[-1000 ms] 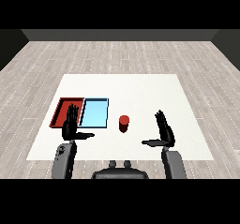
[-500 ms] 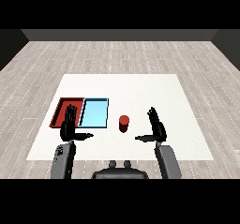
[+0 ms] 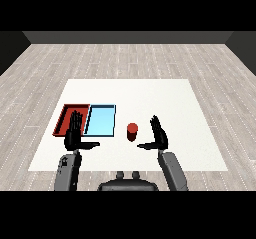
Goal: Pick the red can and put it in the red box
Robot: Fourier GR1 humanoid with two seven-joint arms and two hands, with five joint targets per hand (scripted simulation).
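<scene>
Small red cylindrical can (image 3: 132,131) stands upright on the flat white table (image 3: 165,98), just right of the shallow light blue rectangular tray (image 3: 100,120) and apart from it. It is not in the shallow red rectangular tray (image 3: 65,117), which lies side by side with the blue one on its left.

Black right hand (image 3: 159,136) sits near the can on its right, not touching. Fingers are straight and pointing up, thumb stuck out toward the can (open wide, holding nothing). A visible strip of table separates thumb tip and can.

Black left hand (image 3: 75,135) is at the near edge of the red tray, overlapping its front rim in the head view. Fingers are straight up, thumb out to the right, also spread and empty.

Grey forearms come in from the lower corners.
</scene>
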